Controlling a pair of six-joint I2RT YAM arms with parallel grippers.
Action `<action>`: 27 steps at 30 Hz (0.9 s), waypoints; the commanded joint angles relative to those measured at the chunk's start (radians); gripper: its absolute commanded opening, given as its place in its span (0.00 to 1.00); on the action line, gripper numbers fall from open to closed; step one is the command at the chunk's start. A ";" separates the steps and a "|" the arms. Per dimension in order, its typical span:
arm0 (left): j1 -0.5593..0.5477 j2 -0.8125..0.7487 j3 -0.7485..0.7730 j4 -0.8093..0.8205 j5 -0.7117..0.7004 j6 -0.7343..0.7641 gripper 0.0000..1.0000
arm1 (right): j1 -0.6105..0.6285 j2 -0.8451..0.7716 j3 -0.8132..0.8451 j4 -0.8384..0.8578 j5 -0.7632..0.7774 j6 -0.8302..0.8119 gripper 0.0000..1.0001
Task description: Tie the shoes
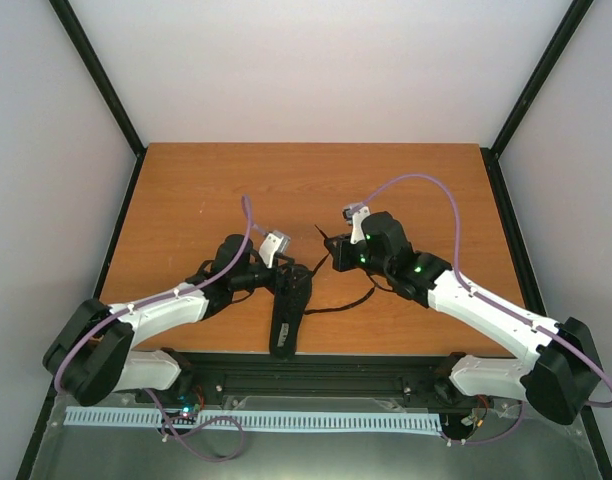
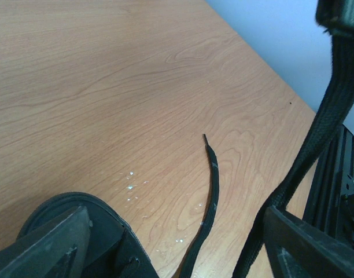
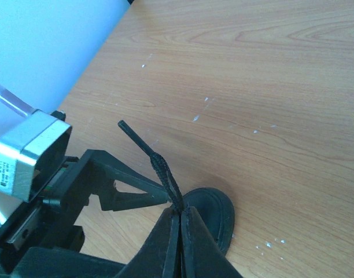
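Black sneaker (image 1: 289,315) on wooden table (image 1: 206,190), right gripper (image 3: 180,215) pinching lace (image 3: 159,165)

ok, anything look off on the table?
Minor: white flecks are scattered on the table beside the shoe, like chips or residue. The laces are untied: one lace end lies loose on the wood, and the second lace is pinched in the right gripper.
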 commanded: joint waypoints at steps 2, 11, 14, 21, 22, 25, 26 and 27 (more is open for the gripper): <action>-0.012 0.025 0.015 0.059 0.039 0.034 0.77 | -0.003 -0.024 -0.003 -0.004 -0.010 0.017 0.03; -0.061 0.067 0.058 0.026 0.125 0.061 0.59 | -0.002 -0.047 0.010 -0.034 0.036 0.019 0.03; -0.061 0.057 0.052 0.028 0.133 0.058 0.58 | -0.002 -0.051 0.008 -0.039 0.062 0.021 0.03; -0.061 0.020 0.000 0.054 0.143 0.025 0.58 | -0.003 -0.063 0.009 -0.048 0.078 0.033 0.03; -0.061 0.018 -0.005 0.052 0.147 0.025 0.57 | -0.003 -0.066 0.009 -0.045 0.080 0.037 0.03; -0.061 0.012 -0.015 0.061 0.155 0.014 0.51 | -0.003 -0.066 0.012 -0.036 0.075 0.037 0.03; -0.061 0.010 -0.016 0.066 0.153 0.013 0.49 | -0.003 -0.064 0.013 -0.034 0.070 0.039 0.03; -0.061 0.008 -0.013 0.067 0.150 0.013 0.47 | -0.003 -0.060 0.013 -0.032 0.065 0.041 0.03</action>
